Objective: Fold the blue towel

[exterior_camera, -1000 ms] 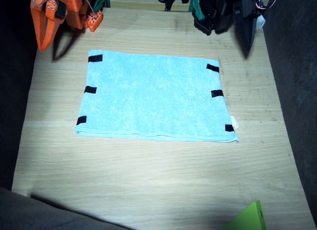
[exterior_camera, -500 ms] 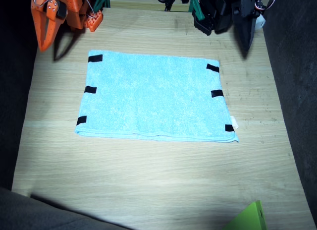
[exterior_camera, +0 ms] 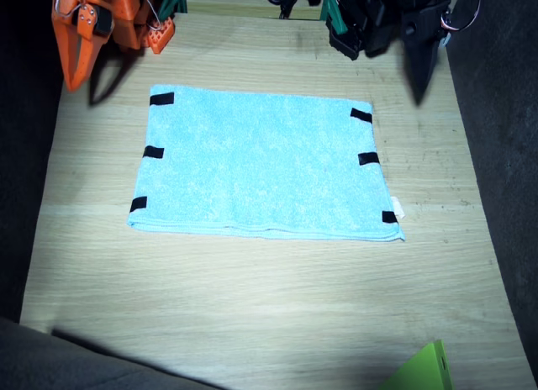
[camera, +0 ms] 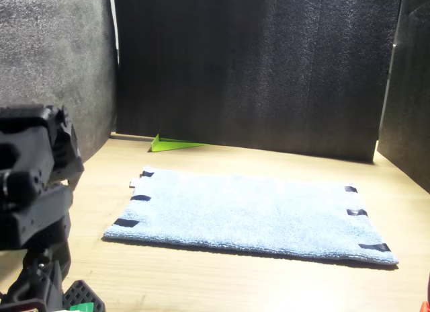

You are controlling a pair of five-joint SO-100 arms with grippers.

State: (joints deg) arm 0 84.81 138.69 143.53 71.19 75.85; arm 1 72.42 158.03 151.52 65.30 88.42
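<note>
The blue towel point(exterior_camera: 265, 165) lies flat and spread out in the middle of the wooden table. Black tape strips run along its two short edges, and a small white tag point(exterior_camera: 398, 211) sticks out at one corner. In the front view the blue towel point(camera: 255, 214) is just as flat. My right gripper point(exterior_camera: 72, 71), orange, hangs at the table's back corner, off the cloth, and looks shut with nothing in it. My left gripper point(exterior_camera: 419, 77), black, hovers behind the opposite back corner, apart from the towel, and also looks shut and empty.
A green wedge-shaped piece point(exterior_camera: 424, 369) lies at the table's front corner and shows as the green wedge point(camera: 176, 144) in the front view. Dark foam walls point(camera: 269, 63) enclose the table. The left arm's black body point(camera: 33, 191) fills the front view's near corner.
The left arm has shifted slightly at the back of the table. The right arm has also shifted slightly. The towel has stayed where it was.
</note>
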